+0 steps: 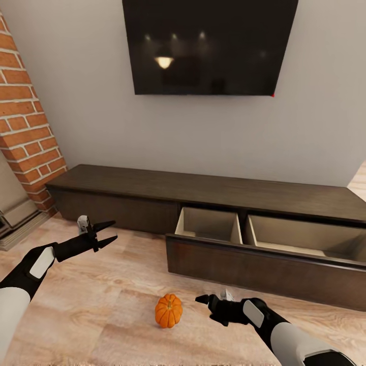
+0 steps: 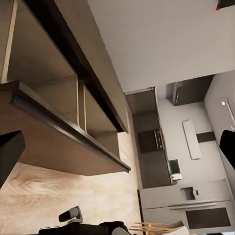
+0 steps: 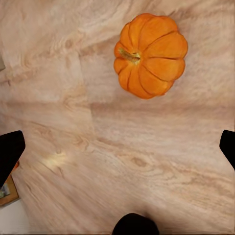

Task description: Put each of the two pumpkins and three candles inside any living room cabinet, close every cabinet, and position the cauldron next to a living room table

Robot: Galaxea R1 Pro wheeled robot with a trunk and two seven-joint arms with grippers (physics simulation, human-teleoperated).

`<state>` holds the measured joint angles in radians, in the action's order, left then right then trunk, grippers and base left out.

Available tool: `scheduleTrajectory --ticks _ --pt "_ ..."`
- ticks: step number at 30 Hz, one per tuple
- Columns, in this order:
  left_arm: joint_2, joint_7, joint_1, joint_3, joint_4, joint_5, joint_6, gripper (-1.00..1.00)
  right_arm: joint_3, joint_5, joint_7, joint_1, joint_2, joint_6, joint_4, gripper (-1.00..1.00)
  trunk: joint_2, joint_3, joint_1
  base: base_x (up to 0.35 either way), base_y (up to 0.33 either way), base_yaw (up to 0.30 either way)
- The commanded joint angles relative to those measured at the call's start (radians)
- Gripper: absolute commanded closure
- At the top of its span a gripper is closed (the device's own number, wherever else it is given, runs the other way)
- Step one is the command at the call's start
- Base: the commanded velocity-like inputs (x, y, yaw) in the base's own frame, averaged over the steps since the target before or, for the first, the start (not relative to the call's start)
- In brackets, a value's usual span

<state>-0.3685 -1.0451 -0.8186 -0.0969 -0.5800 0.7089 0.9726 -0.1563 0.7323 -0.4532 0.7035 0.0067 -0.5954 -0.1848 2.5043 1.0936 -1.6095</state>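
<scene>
1. While the robot faces the wall, one pumpkin (image 1: 169, 310) sits on the light wood floor (image 1: 101, 315), between the two arms and just in front of the cabinet (image 1: 203, 190).
2. One long, low dark brown cabinet runs along the wall under one black screen (image 1: 208, 46); a red brick chimney (image 1: 25, 122) stands at its left end.
3. One wide drawer (image 1: 264, 267) on the cabinet's right half stands pulled out. Its pale beige inside is split into two compartments, and the parts of both that show hold nothing.
4. The left gripper (image 1: 105, 233) hovers above the floor near the cabinet's closed left section, its two dark fingers spread apart and holding nothing.
5. The right gripper (image 1: 203, 300) hangs low over the floor just to the right of the pumpkin, not touching it. In the right wrist view its fingertips (image 3: 10, 152) sit wide apart with the pumpkin (image 3: 151, 55) lying ahead, stem towards the camera.
</scene>
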Motion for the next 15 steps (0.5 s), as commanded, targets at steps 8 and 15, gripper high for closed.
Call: scheduleTrajectory --ticks 8,15 --pt "0.000 -0.003 -0.001 -0.001 0.000 0.000 0.005 -1.00 -0.008 0.005 -0.001 0.001 -0.001 -0.020 -0.002 -1.00 0.002 0.032 -0.003 0.000 0.000 0.000" --pt "0.000 -0.003 -0.001 -0.001 0.000 0.000 0.005 -1.00 -0.006 0.000 -0.001 0.001 -0.001 0.003 -0.009 -1.00 0.004 0.059 -0.006 0.000 0.000 0.000"
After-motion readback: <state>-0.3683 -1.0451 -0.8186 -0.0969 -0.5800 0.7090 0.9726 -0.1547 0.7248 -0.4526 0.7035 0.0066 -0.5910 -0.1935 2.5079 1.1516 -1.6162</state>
